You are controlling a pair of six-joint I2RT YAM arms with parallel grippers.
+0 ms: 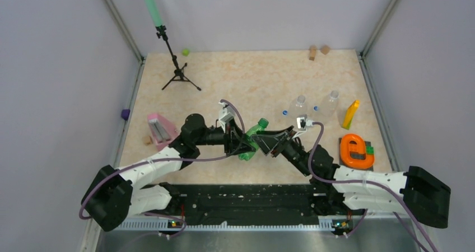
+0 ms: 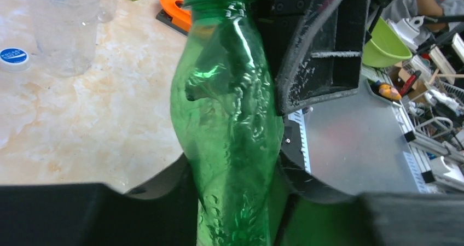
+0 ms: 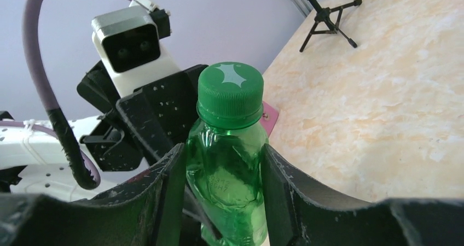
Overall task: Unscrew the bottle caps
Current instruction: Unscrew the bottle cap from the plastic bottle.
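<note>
Green bottle (image 3: 227,191): held tilted between the two arms, above the near-middle of the counter (image 1: 252,78). Green cap (image 3: 230,93) still seated on the neck, with no gap visible under its skirt.

Right fingers (image 3: 164,202): closed onto the bottle's shoulder, one pad on each side just below the cap. They grip the bottle and do not touch the cap.

Left fingers (image 2: 109,213): closed around the lower body. The wall is visibly dented and creased there, so the squeeze is firm.

Clear bottles (image 1: 298,105): two stand upright on the counter to the right of centre, near each other. Their necks look bare from above. Blue caps (image 2: 13,57) lie loose on the counter just beside them.

Progress, judged from the layout: the two clear bottles are done and the green one is left. Its cap is not yet gripped by either set of fingers. One set would need to shift up onto the cap while the other holds the body. The soft wall may twist or slip under torque.

Also on the counter: yellow block (image 1: 350,113) and orange piece (image 1: 356,151) to the right, tripod (image 1: 176,67) at the far left
</note>
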